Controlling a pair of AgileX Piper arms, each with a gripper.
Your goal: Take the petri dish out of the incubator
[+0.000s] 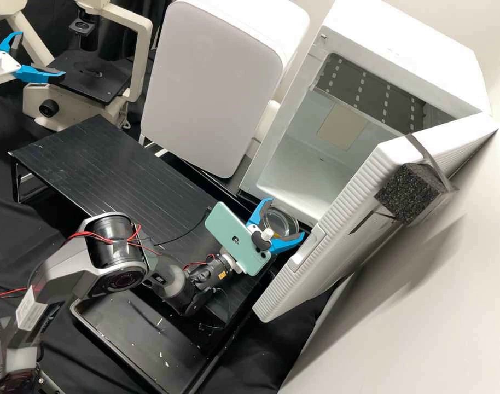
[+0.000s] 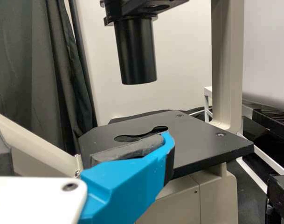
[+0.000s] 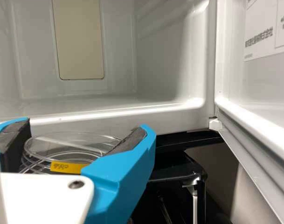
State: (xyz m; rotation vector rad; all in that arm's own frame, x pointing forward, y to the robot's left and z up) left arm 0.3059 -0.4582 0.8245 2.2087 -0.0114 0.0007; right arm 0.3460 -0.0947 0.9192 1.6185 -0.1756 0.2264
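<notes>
Petri dish (image 1: 281, 219), high view: hanging clamped btwn R gripper (image 1: 286, 219) fingers, just outside incubator (image 1: 447, 65); door (image 1: 326, 224) standing open. Removal looking approx. done; set-down prob. remaining. L gripper (image 1: 42, 53) waiting, fingers apart.

L wrist view: stage (image 2: 202, 140) lying nr L fingertips.

R wrist view: pads (image 3: 128, 141) gripping dish opp. sides.
</notes>
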